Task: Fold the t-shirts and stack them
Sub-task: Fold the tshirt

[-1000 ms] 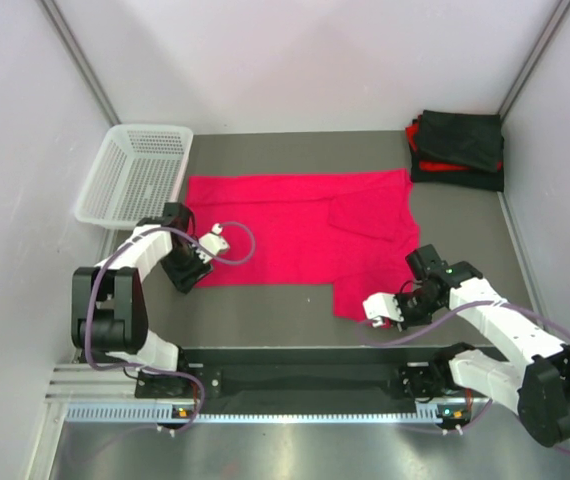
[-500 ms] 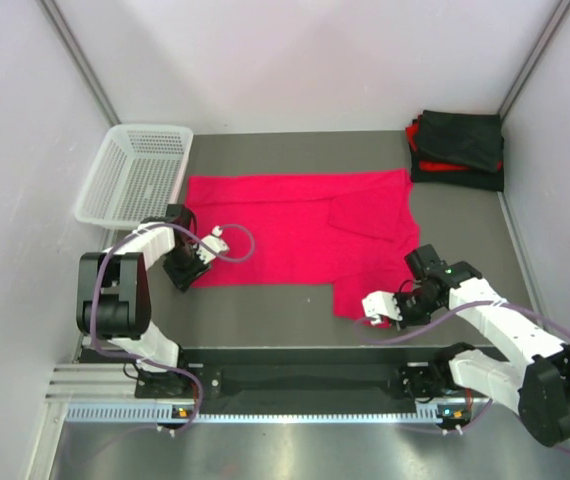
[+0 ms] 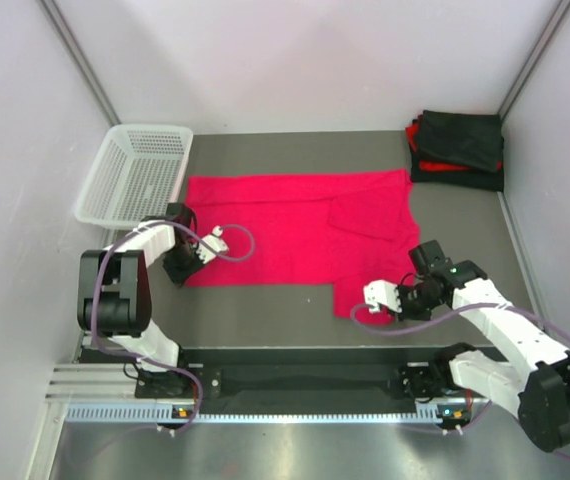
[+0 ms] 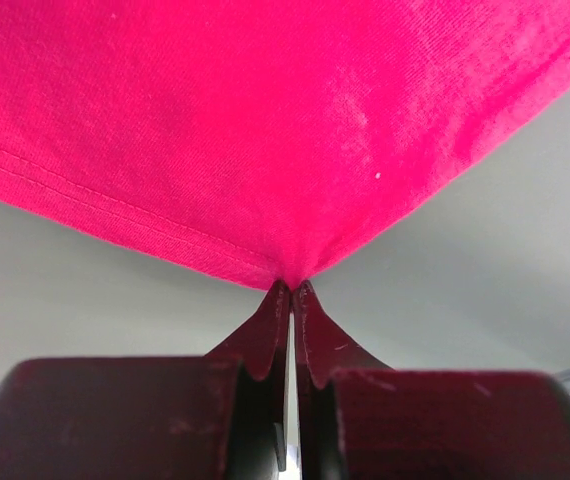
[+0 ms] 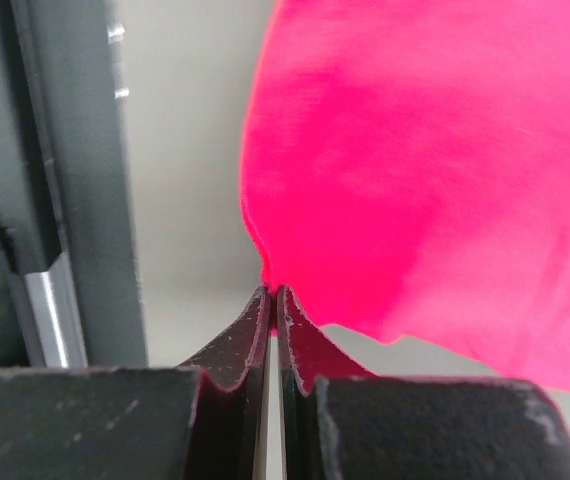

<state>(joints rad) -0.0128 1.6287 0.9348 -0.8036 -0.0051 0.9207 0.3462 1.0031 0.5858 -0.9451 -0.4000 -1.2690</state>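
Observation:
A crimson red t-shirt lies spread flat in the middle of the table. My left gripper is at its near left corner and shut on the hem; the left wrist view shows the cloth pinched at the fingertips of that gripper. My right gripper is shut on the shirt's near right corner. In the right wrist view the red cloth rises from the closed tips of the right gripper. A folded stack of black and red t-shirts sits at the back right.
A white mesh basket stands at the back left, close to my left arm. The black mounting rail runs along the near edge, and its metal side lies just on the near side of my right gripper. Walls close in on both sides.
My left gripper has closed on the shirt's near left corner. My right gripper, still shut on its corner, has shifted slightly back and away from the rail.

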